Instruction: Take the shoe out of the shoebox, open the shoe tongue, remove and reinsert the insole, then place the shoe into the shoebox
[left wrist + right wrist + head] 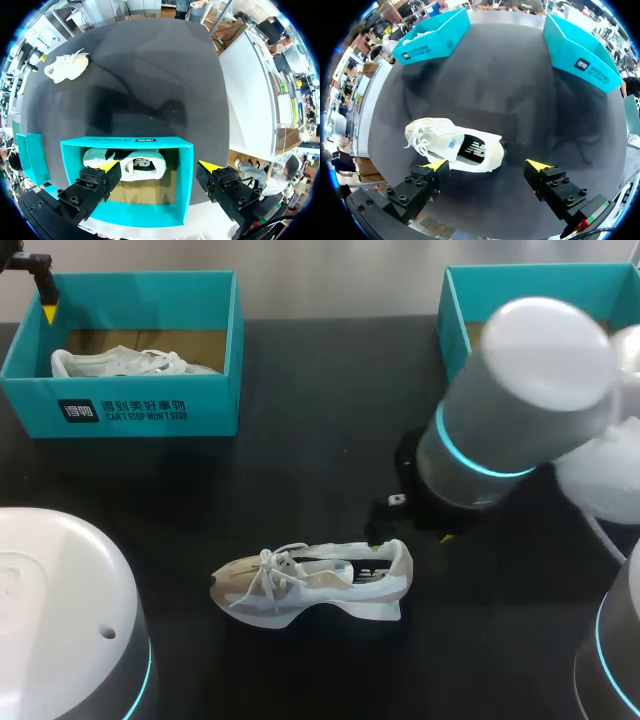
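A white shoe [310, 585] sits upright on the dark bench [320, 480], near the front middle, with its toe toward the left arm's side. The right jaws hang just above its heel end, spread wide and gripping nothing. Farther back on the left, an open teal shoebox [130, 410] holds a second white shoe [130, 362]. The left jaws hover over it, spread apart. Another teal box [530, 285] stands at the far right.

The shoe [310, 585] at lower centre has a pale cloth upper, seemingly mesh, over a smooth whitish sole. The teal shoebox [210, 405] at upper left is matt card, with a plain brown floor inside. The table [300, 440] is matt black.
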`<state>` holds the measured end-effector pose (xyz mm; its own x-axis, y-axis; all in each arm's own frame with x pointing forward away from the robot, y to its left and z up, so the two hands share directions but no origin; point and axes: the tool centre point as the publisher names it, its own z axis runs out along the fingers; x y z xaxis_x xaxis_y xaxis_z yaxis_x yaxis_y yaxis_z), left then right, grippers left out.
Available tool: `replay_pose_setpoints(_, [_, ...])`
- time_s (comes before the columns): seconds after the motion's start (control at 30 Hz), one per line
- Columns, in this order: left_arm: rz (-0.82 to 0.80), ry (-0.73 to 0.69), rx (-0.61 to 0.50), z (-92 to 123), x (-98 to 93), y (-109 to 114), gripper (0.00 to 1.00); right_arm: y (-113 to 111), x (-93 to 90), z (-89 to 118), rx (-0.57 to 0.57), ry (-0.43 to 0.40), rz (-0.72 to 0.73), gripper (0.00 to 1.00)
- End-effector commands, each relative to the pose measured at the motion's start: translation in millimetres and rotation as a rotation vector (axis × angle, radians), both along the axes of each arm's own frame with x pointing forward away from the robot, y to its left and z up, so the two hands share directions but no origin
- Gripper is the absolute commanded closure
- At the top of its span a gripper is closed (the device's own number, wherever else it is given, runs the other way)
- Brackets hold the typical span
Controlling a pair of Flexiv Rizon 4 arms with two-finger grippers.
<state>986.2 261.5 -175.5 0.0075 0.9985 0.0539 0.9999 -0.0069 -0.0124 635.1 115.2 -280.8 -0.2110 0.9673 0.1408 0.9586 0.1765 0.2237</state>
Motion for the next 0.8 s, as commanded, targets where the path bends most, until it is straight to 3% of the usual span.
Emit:
replay_pose_setpoints(0.03, [0.000,-0.003,0.002,0.3,-1.7,-0.1,0.00,-24.4,-2.0,-1.6,0.205,0.027,0.045,0.00])
replay_pose_setpoints(0.1, [0.000,-0.003,0.002,0.3,-1.7,-0.1,0.00,-24.4,-2.0,-1.6,0.205,0.027,0.045,0.00])
replay_pose_setpoints(0.3, [0.000,-0.003,0.002,0.3,-1.7,-0.1,0.00,-51.3,-1.9,-0.2,0.338,-0.172,0.272,0.00])
replay_pose_setpoints(0.43, [0.000,-0.003,0.002,0.3,-1.7,-0.1,0.00,-69.3,-4.5,2.6,0.335,-0.234,0.339,0.00])
replay_pose_setpoints(0.6, [0.000,-0.003,0.002,0.3,-1.7,-0.1,0.00,-93.6,-9.0,0.2,0.394,-0.403,0.412,0.00])
replay_pose_setpoints(0.8, [0.000,-0.003,0.002,0.3,-1.7,-0.1,0.00,-98.7,-9.4,-2.6,0.382,-0.400,0.422,0.00])
